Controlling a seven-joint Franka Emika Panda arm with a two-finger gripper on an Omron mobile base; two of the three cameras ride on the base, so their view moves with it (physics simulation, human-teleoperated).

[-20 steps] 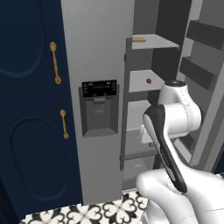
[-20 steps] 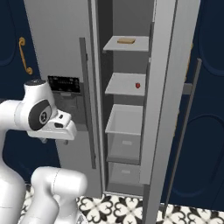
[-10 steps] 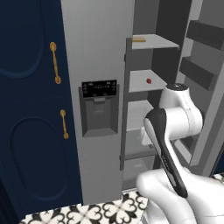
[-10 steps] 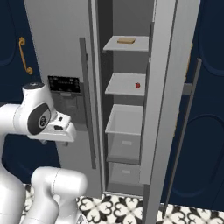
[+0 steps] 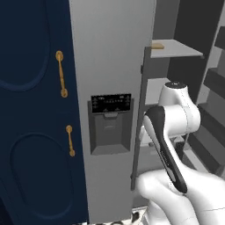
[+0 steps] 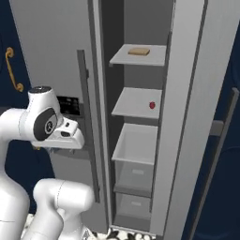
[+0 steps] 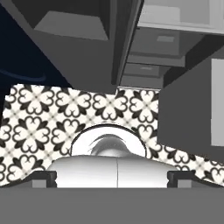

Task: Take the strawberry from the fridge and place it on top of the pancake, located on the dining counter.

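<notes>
The fridge [image 5: 110, 52] stands with its right door [image 6: 201, 84] swung open and its left door, with the black dispenser panel [image 5: 110, 123], closed. The strawberry [image 6: 152, 105], tiny and red, rests near the right end of the middle shelf [image 6: 136, 103]. My gripper [image 6: 65, 143] hangs in front of the closed left door, well left of and below the strawberry, pointing down at the floor. In the hand view my gripper [image 7: 112, 178] is open, fingertips [image 7: 43, 178] far apart with nothing between them. The pancake and the dining counter are out of view.
A flat tan item [image 6: 139, 51] lies on the top shelf. Clear drawers [image 6: 136, 159] sit below the strawberry's shelf. Navy cabinets [image 5: 35, 132] with gold handles [image 5: 61, 74] flank the fridge's left. The fridge's long dark handle [image 5: 139, 118] is beside my arm. Patterned tiles [image 7: 39, 118] cover the floor.
The whole picture has shifted and the fridge looks slightly larger, so the base has moved nearer. My arm keeps about the same pose and the gripper stays open.
</notes>
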